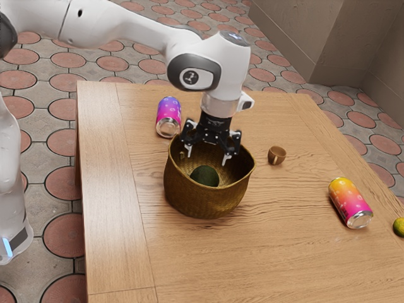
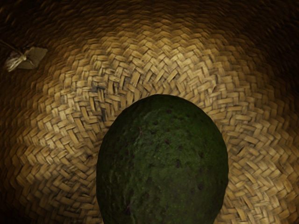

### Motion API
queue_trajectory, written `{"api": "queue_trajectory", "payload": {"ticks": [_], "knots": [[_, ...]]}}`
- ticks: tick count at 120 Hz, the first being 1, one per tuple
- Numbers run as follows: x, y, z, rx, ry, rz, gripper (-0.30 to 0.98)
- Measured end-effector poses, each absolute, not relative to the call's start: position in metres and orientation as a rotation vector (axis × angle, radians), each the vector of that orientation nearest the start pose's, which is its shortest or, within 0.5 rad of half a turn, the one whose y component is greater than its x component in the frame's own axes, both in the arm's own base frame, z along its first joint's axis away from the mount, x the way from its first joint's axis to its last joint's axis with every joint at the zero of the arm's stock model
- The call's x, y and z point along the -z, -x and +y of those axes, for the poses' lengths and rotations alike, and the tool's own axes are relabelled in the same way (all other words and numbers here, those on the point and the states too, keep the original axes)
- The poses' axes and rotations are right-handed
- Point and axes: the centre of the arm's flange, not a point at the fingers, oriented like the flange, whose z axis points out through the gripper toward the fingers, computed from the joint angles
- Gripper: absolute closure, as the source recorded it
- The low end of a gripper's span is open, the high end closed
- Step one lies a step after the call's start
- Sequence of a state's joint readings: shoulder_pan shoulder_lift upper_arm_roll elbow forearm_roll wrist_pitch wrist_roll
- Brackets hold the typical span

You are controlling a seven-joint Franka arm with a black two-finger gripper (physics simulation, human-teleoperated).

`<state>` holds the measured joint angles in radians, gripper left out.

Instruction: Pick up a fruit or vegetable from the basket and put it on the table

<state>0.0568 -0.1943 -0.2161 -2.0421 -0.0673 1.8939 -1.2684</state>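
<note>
Black two-finger gripper: fingers spread, nothing between them, pointing down at the mouth of the brown woven basket. Dark green, bumpy-skinned oval avocado lies inside, below the fingertips. Risks (judged): descent too far toward the exterior view's left or right could catch a finger on the wall and tip the basket; off-centre closing could squeeze the rounded fruit out; too low a carry could strike the near rim
</note>
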Motion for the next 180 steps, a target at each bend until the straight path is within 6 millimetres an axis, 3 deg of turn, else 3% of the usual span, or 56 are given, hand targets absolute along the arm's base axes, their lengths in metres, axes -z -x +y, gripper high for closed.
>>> {"api": "queue_trajectory", "payload": {"ticks": [35, 72, 106, 137, 152, 180], "knots": [[-0.501, -0.506, -0.094, -0.003, 2.684, -1.705, 0.00], [-0.492, -0.505, -0.104, -0.006, 2.694, -1.682, 0.00], [-0.484, -0.505, -0.098, -0.020, 2.678, -1.687, 0.00], [-0.457, -0.517, -0.093, -0.066, 2.664, -1.691, 0.00], [-0.447, -0.521, -0.092, -0.080, 2.660, -1.694, 0.10], [-0.451, -0.522, -0.090, -0.064, 2.668, -1.695, 0.29]]}}
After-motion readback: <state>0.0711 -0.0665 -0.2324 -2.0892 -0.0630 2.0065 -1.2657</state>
